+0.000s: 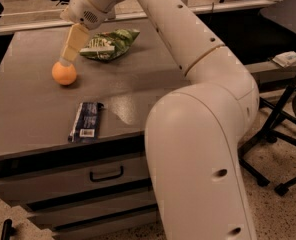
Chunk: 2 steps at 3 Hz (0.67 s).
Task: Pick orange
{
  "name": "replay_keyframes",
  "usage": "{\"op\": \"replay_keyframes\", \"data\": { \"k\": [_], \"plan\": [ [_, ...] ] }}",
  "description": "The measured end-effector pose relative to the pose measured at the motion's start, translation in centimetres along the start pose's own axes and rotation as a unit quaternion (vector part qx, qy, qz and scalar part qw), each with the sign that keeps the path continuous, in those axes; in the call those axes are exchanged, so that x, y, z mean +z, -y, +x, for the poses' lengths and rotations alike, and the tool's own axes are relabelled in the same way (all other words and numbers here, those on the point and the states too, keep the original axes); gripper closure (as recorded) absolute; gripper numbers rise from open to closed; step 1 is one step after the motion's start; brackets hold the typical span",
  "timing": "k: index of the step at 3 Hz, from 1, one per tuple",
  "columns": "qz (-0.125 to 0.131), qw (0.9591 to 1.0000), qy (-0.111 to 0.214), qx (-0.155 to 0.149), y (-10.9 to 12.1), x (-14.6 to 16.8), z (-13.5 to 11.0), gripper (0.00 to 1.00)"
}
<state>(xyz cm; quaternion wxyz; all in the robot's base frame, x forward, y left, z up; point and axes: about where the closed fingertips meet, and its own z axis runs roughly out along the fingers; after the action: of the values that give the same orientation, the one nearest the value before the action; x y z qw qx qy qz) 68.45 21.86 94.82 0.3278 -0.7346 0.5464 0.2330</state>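
Observation:
The orange [64, 74] is a small round fruit on the grey table top [33, 114], at the left. My gripper [67, 59] hangs from the white arm directly above it, its cream-coloured fingers [74, 43] pointing down and left, with the tip still some way short of the orange's top.
A green snack bag [108, 44] lies just behind and right of the orange. A dark blue snack bar [86, 121] lies near the table's front edge. Drawers [103, 176] sit below. My arm's large white links fill the right. Chair legs [278, 149] stand on the floor at right.

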Motion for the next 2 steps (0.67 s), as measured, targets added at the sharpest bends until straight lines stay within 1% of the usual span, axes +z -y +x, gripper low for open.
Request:
{"op": "replay_keyframes", "data": {
  "k": [1,2],
  "plan": [
    [0.001,0.9999,-0.001,-0.010,-0.2,1.9,0.6,0.00],
    [0.002,0.9999,-0.001,-0.013,-0.3,3.4,1.3,0.00]
  ]
}}
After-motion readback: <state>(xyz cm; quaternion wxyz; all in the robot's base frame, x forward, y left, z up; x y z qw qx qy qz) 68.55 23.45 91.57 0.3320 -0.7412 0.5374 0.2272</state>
